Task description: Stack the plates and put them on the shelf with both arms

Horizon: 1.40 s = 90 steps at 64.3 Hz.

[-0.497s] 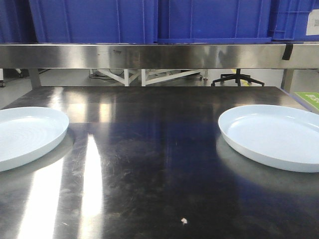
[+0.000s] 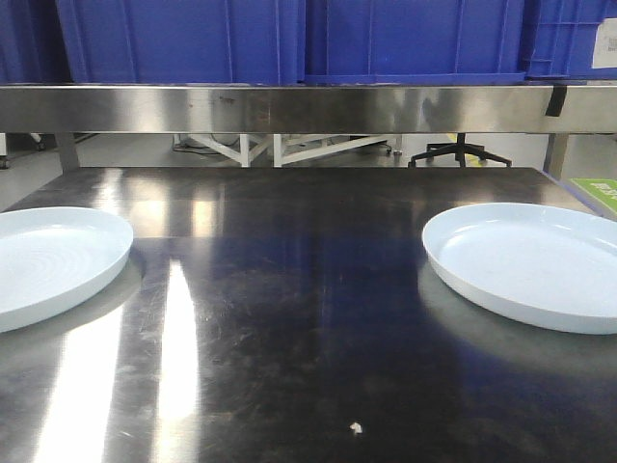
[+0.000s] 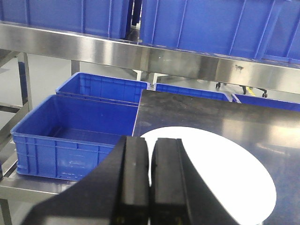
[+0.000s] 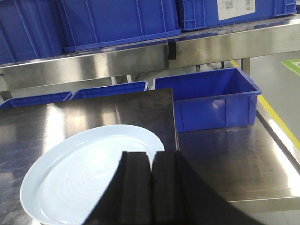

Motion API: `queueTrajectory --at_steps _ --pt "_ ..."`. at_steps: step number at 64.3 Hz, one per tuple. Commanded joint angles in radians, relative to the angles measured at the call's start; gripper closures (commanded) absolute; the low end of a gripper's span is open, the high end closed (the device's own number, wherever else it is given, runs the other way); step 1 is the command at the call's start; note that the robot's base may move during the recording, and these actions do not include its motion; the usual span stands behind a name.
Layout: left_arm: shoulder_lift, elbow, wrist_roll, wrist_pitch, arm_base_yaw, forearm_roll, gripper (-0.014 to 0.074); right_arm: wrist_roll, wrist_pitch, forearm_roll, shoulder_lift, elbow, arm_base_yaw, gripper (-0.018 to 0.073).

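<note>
Two pale blue-white plates lie flat on the dark steel table, far apart. The left plate [image 2: 48, 262] sits at the table's left edge and shows overexposed white in the left wrist view [image 3: 220, 173]. The right plate [image 2: 530, 265] sits at the right side and appears again as a ringed dish [image 4: 89, 176] in the right wrist view. My left gripper [image 3: 150, 143] is shut and empty, hovering above the near-left rim of its plate. Over the near-right rim of the other plate hovers my right gripper [image 4: 151, 157], shut with nothing held. Neither arm shows in the front view.
A steel shelf rail [image 2: 308, 108] runs across behind the table, carrying blue crates [image 2: 193, 39]. Open blue bins stand off the table's left edge [image 3: 75, 136] and right edge [image 4: 211, 101]. A small white speck [image 2: 356, 426] lies on the table near the front.
</note>
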<state>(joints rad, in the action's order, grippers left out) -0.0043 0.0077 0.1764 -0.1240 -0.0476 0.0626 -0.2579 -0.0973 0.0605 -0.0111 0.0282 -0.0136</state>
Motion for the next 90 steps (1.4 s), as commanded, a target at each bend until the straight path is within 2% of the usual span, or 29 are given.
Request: queueTrajectory --at_steps 1,13,20,28,40,52,64,90 --pt "-0.020 0.004 0.001 0.092 -0.008 -0.006 0.0501 0.006 0.088 0.004 -0.019 0.002 -0.006 0.0539" --pt "-0.020 0.004 0.001 0.096 -0.008 -0.006 0.0501 0.006 0.088 0.004 -0.019 0.002 -0.006 0.0539" --pt "-0.006 -0.052 0.001 0.065 -0.008 0.047 0.0501 0.006 0.088 0.004 -0.019 0.002 -0.006 0.0539" --pt "0.107 -0.243 0.001 -0.104 -0.008 0.047 0.0501 0.006 0.088 0.004 -0.019 0.002 -0.006 0.0539" --pt "0.451 -0.631 0.001 -0.341 -0.008 0.111 0.0501 0.006 0.088 0.004 -0.019 0.002 -0.006 0.0539" --pt "0.799 -0.889 -0.001 -0.474 -0.008 0.135 0.0501 0.006 0.088 0.004 -0.019 0.002 -0.006 0.0539" --pt "0.923 -0.932 -0.003 -0.484 -0.008 0.130 0.0501 0.006 0.088 0.004 -0.019 0.002 -0.006 0.0539" --pt "0.934 -0.932 -0.003 -0.460 -0.008 0.137 0.0500 0.006 0.088 0.004 -0.019 0.002 -0.006 0.0539"
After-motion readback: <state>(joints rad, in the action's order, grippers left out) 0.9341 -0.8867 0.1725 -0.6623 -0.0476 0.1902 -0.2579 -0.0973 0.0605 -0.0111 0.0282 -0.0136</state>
